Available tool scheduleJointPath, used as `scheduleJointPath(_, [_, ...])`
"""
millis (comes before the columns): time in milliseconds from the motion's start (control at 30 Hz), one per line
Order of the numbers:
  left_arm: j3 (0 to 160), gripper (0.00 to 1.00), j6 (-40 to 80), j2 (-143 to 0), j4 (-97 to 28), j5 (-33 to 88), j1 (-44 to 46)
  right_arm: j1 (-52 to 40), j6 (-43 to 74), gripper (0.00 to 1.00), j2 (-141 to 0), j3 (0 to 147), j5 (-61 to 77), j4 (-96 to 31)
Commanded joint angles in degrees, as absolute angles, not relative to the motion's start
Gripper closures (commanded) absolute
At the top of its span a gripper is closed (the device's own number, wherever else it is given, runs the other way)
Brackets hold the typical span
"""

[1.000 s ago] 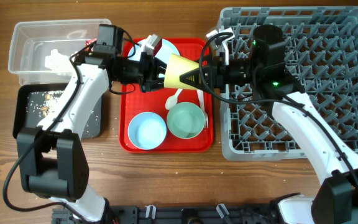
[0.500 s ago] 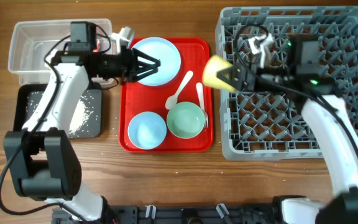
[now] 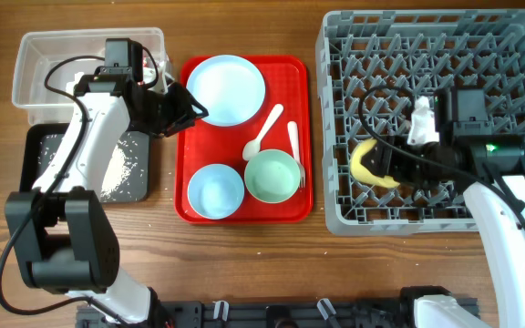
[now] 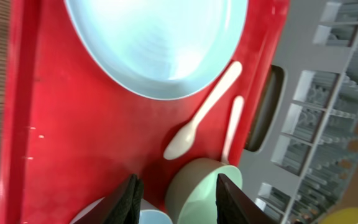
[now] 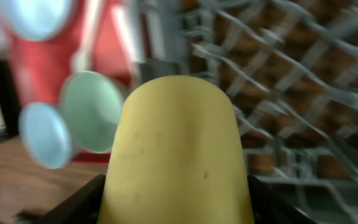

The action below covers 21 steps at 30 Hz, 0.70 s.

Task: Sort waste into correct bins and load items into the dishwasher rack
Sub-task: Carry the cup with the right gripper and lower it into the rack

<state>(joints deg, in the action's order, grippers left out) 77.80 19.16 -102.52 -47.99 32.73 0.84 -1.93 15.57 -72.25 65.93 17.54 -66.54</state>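
The small yellow cup [image 3: 369,164] is clamped between the fingers of my right gripper [image 3: 378,167], lying on its side low over the front-left part of the dishwasher rack [image 3: 481,55]. I cannot tell whether it touches the pegs, and I have not let go of it, so I judge it nearly loaded. My left gripper [image 3: 190,102] hangs partly spread and empty over the left edge of the red tray [image 3: 285,82], just beside the pale blue plate [image 3: 226,87].

The plate, the white spoon [image 3: 262,134], the white fork [image 3: 294,150], the pale blue bowl [image 3: 215,191] and the mint-green bowl [image 3: 272,176] all lie on the red tray, waiting to be loaded. Pale food scraps [image 3: 112,169] lie in the black tray [image 3: 39,146]. What the clear tub [image 3: 25,82] holds is too faint to tell. I see no waste on the red tray, so sorting looks done.
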Motion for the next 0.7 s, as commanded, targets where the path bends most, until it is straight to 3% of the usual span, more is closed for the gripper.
scheduleJointPath(0, [78.4,0.60,18.4,-101.6,-48.0,29.9,0.9,-2.1,17.2,0.53,-71.8,67.5,8.8,-68.8])
scheduleJointPath(300, [78.4,0.60,18.4,-101.6,-48.2,29.9,0.9,-2.8,17.0,0.53,-74.2,67.4,9.0,-74.0])
scheduleJointPath(667, [78.4,0.59,18.4,-101.6,-49.0,29.9,0.9,-11.8,21.2,0.53,-82.2,67.4,5.8,-72.3])
